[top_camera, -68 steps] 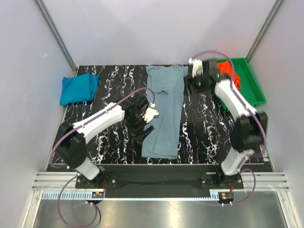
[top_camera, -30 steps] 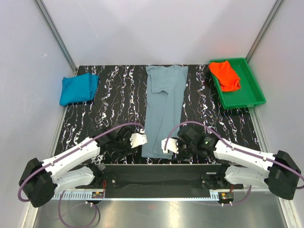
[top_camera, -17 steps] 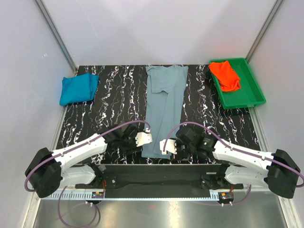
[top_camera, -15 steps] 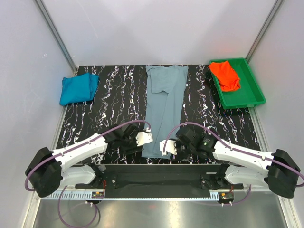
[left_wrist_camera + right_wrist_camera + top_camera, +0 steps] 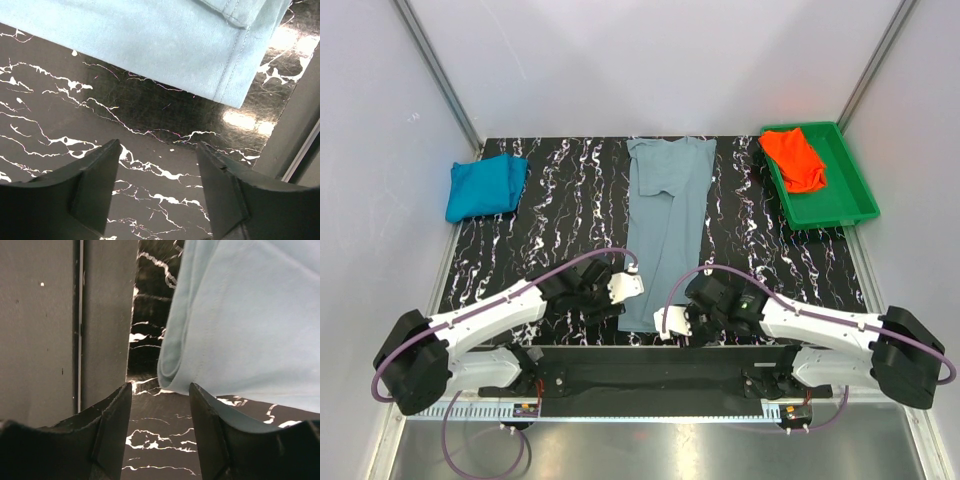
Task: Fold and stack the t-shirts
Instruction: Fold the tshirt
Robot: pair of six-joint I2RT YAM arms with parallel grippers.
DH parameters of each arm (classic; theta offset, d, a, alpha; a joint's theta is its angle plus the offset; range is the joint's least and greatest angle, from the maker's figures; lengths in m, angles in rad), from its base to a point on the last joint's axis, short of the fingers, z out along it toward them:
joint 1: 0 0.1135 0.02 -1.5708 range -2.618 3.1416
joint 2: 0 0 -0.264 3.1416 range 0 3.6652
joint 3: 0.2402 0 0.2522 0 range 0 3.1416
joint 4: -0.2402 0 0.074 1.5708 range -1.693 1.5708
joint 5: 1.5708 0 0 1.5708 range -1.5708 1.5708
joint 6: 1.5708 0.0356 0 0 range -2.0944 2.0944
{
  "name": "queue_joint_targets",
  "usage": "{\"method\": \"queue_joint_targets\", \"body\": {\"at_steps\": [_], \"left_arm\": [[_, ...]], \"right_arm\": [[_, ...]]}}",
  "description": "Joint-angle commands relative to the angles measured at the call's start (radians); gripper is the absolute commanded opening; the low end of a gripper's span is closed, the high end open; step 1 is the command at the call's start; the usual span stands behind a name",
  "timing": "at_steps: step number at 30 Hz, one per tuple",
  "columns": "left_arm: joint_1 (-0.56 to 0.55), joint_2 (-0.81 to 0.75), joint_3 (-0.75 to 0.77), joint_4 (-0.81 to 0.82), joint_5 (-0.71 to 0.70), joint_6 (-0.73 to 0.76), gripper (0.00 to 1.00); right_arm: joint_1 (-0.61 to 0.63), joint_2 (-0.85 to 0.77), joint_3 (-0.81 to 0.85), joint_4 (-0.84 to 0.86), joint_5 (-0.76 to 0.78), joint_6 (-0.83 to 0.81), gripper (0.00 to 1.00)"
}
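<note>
both arms low along near edge of table (image 5: 570, 200), wrists turned inward. left gripper (image 5: 625, 287) and right gripper (image 5: 672, 322): jaws apart, empty, each just short of near hem corner of grey-blue shirt (image 5: 665, 230), flat at centre. teal shirt (image 5: 485, 187) far left; orange shirt (image 5: 794, 158) in tray (image 5: 850, 205).

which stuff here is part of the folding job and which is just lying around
Part of the job:
grey-blue t-shirt, laid out long
teal t-shirt, folded
orange-red t-shirt, bunched in the tray

Just there:
green tray
black marbled table
</note>
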Motion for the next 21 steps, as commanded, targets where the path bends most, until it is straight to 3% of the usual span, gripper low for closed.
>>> {"method": "queue_joint_targets", "body": {"at_steps": [1,5,15,21], "left_arm": [[-0.004,-0.014,0.030,0.043,0.002,-0.022,0.70],[-0.004,-0.030,0.024,0.032,0.002,-0.031,0.70],[-0.004,-0.044,0.015,0.032,0.015,-0.045,0.69],[-0.004,-0.058,0.007,0.017,0.022,-0.049,0.69]], "right_arm": [[0.011,0.014,-0.014,0.041,-0.023,-0.021,0.53],[0.013,0.023,-0.034,0.087,-0.016,-0.018,0.45],[0.013,0.040,-0.083,0.191,0.020,-0.019,0.51],[0.011,0.075,-0.110,0.268,0.043,-0.045,0.49]]}}
